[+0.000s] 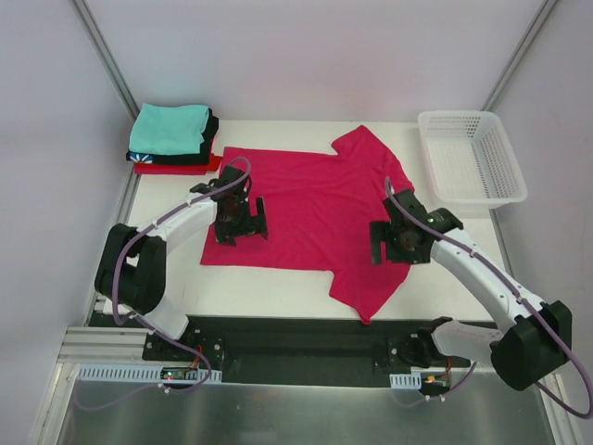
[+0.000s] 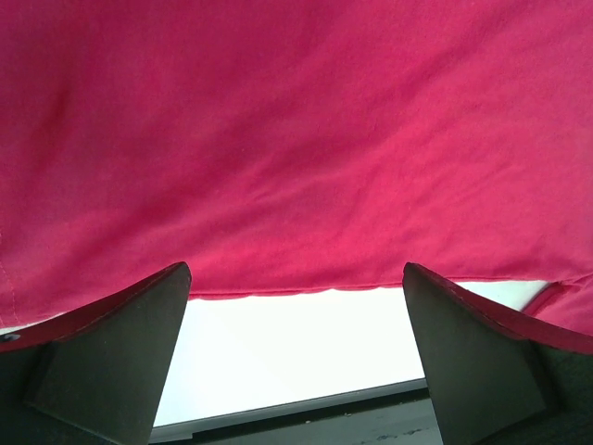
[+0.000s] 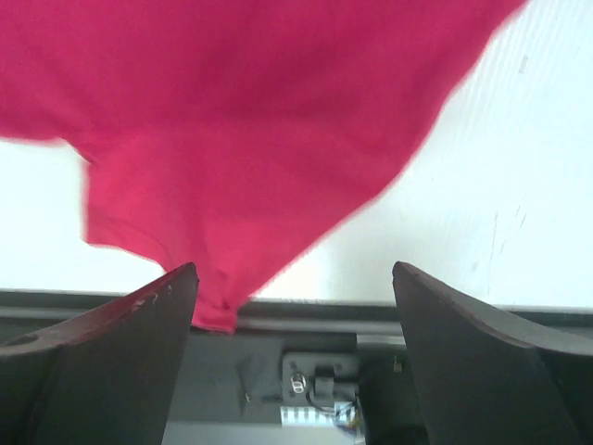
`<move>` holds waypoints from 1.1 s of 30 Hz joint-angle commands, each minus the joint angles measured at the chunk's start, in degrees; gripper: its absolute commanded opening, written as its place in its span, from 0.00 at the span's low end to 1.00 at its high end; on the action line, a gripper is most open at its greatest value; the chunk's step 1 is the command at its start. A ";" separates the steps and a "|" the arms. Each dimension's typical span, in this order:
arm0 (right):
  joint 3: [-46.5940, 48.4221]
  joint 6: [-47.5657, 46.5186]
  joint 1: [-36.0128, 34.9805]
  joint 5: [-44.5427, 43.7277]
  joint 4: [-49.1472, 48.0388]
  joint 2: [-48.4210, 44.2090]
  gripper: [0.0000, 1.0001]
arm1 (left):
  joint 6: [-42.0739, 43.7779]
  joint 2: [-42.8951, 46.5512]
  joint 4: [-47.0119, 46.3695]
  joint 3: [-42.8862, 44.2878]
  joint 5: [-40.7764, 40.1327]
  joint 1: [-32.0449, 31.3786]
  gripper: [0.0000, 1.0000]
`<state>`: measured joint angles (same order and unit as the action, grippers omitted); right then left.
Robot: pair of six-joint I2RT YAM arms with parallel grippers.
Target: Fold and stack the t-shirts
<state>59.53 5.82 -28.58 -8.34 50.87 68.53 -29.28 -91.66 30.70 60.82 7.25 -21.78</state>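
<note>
A crimson-pink t-shirt (image 1: 306,199) lies spread flat on the white table (image 1: 269,292), one sleeve toward the back and one toward the front edge. My left gripper (image 1: 243,225) hovers open over the shirt's left part. In the left wrist view the cloth (image 2: 296,139) fills the top, and its hem runs just past the open gripper (image 2: 296,306), with nothing between the fingers (image 2: 111,362). My right gripper (image 1: 394,243) stands open over the shirt's right side. In the right wrist view the near sleeve (image 3: 232,139) shows beyond the empty, open gripper (image 3: 295,287).
A stack of folded t-shirts sits at the back left corner: teal (image 1: 170,128) on top, black (image 1: 209,139) under it, red (image 1: 176,169) at the bottom. A white mesh basket (image 1: 471,156) stands at the back right. Grey walls enclose the table.
</note>
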 commanded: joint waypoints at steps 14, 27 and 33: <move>-15.39 22.55 -31.85 -5.11 9.96 -16.85 0.74 | -1.57 7.63 -1.78 -4.57 -0.74 -1.42 0.99; -18.75 30.56 -56.49 -24.95 4.59 -8.16 0.70 | -2.10 12.20 -1.78 -6.24 -1.80 -2.04 0.99; -17.00 34.14 -63.26 -32.96 5.37 -2.27 0.71 | -2.10 12.90 -1.69 -6.06 -2.15 -2.74 0.99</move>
<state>41.01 35.00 -88.60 -32.58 55.07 62.94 -30.70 -81.01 28.88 55.07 6.48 -23.62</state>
